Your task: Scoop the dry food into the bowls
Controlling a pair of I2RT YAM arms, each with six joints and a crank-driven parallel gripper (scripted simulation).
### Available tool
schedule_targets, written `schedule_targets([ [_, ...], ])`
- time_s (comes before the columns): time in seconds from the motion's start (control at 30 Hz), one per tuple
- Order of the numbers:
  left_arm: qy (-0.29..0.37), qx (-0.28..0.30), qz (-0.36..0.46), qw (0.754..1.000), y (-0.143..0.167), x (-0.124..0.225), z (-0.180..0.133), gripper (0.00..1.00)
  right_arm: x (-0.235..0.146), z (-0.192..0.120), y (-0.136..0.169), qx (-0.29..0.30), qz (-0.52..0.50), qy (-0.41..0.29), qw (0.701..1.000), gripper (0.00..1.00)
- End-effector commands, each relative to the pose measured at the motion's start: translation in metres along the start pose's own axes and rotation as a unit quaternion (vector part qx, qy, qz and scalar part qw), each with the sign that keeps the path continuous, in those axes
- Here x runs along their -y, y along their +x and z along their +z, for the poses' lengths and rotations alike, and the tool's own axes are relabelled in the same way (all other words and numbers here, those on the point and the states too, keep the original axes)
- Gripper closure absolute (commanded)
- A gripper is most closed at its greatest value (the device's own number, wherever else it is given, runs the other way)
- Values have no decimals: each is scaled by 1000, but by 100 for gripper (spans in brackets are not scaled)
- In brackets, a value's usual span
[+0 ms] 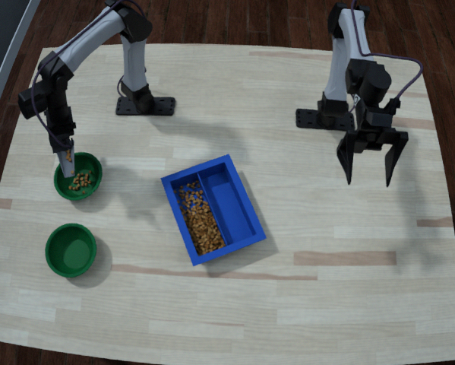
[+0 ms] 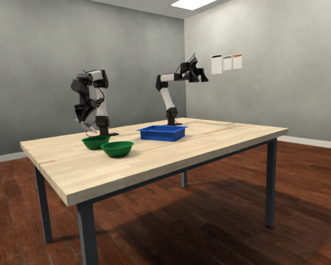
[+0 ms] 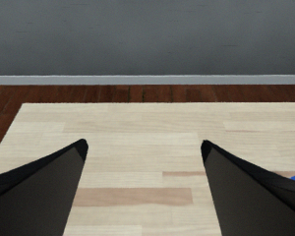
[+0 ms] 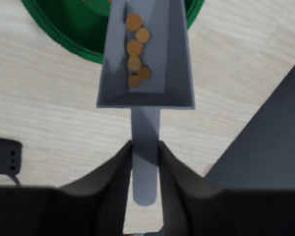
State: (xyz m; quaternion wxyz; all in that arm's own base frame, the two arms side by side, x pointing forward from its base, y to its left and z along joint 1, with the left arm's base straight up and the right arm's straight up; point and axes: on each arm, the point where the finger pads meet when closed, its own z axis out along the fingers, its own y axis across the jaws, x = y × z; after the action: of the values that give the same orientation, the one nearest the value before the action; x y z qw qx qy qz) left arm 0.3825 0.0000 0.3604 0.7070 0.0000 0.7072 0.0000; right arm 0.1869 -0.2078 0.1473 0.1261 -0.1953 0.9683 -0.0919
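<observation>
While the right fingers clamp the smooth scoop (image 1: 66, 169) (image 4: 146, 133), the left fingers gape.

Two green bowls (image 2: 95, 138) (image 2: 117, 145) stand upright near the left corner of a pale wooden worktop (image 2: 171, 159). A blue box (image 2: 159, 134) sits flat toward the far edge. Behind the bowls, a black-and-white arm's claw (image 2: 82, 121) points down, gripping a grey scoop (image 2: 88, 127) tilted above the farther bowl. Another arm raises its open claw (image 2: 199, 80) high near the far corner.
</observation>
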Motion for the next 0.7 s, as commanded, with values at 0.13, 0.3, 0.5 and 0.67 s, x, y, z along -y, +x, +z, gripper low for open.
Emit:
schedule_targets([
  [0.13, 0, 19, 0, 1000, -16, 0, -2, 0, -2, -1, -8, 23, 47, 2, 999, 100],
  [0.3, 0, 19, 0, 1000, -16, 0, -2, 0, -4, 1, -4, 19, 53, -4, 998, 100],
  [0.5, 0, 19, 0, 1000, -16, 0, -2, 0, -8, 2, -4, 15, 54, -14, 998, 100],
  [0.67, 0, 19, 0, 1000, -16, 0, -2, 0, -11, 6, -4, 12, 53, -21, 998, 100],
])
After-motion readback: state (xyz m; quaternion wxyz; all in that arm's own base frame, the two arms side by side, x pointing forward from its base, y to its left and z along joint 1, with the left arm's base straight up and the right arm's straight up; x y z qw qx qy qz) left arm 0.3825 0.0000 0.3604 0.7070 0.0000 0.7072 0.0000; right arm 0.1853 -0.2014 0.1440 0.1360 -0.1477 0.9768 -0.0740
